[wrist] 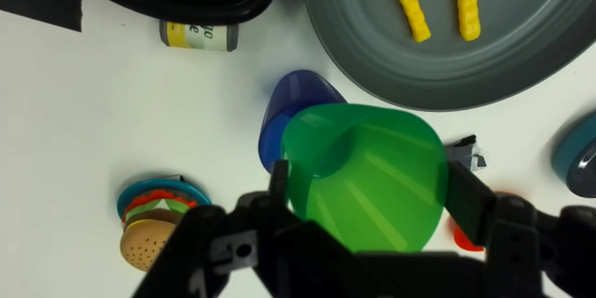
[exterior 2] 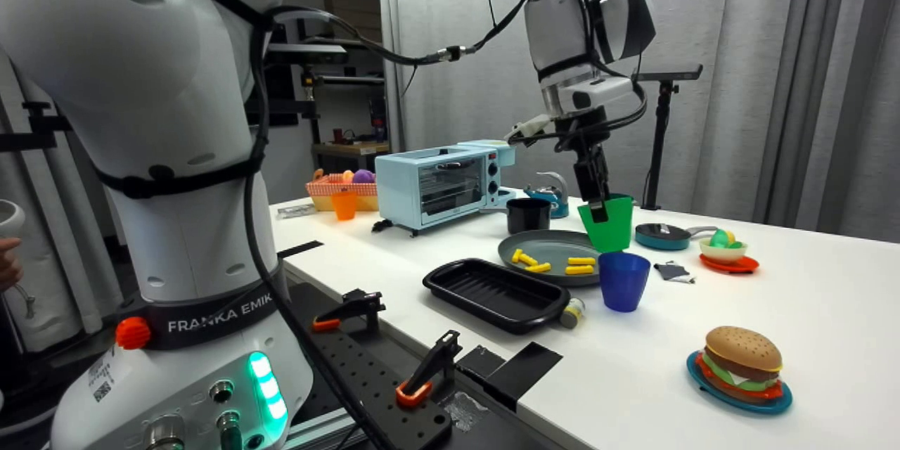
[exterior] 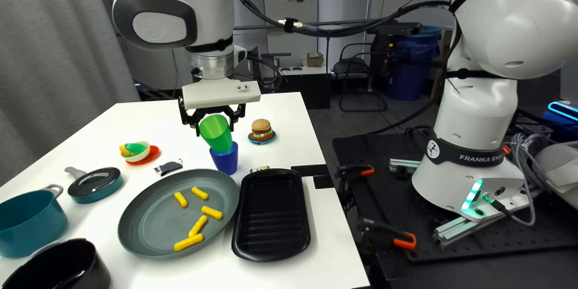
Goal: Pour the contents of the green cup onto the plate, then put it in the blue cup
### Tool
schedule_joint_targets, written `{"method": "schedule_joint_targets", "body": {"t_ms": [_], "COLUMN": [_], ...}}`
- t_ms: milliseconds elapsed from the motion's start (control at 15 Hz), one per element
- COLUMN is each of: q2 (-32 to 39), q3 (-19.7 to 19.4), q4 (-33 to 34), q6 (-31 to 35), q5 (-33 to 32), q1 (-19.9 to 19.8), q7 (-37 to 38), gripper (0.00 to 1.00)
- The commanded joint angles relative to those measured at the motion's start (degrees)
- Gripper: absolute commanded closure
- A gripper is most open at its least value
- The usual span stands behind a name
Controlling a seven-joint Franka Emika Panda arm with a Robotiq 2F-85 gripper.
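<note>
My gripper (exterior: 215,129) is shut on the green cup (exterior: 216,135), one finger on each side of its walls. The cup is tilted, and its inside looks empty in the wrist view (wrist: 372,195). Its lower end is at the rim of the blue cup (exterior: 226,162) in both exterior views (exterior 2: 624,285); I cannot tell whether it is inside. The blue cup stands upright beside the plate (exterior: 151,216), and the green cup partly hides it in the wrist view (wrist: 298,91). Several yellow pieces (exterior: 197,226) lie spread on the plate.
A black rectangular tray (exterior: 271,216) lies beside the plate, with a small can (exterior 2: 573,313) at its end. A toy burger (exterior 2: 742,358) on a teal dish, a foil packet (exterior: 169,167), a lidded pan (exterior: 97,185), a teal pot (exterior: 31,221) and a black pot (exterior: 58,266) stand around.
</note>
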Motion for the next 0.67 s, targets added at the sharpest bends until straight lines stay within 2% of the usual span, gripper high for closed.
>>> {"method": "schedule_joint_targets", "body": {"t_ms": [0, 600], "q2": [2.81, 4.16], "q3": [2.93, 3.41], "q4": [3.43, 6.88], "q6": [1.82, 2.98], "q5": [1.02, 1.04], "q1": [-3.22, -4.18], "q7": [-2.67, -3.93], "gripper": [0.44, 0.44]}}
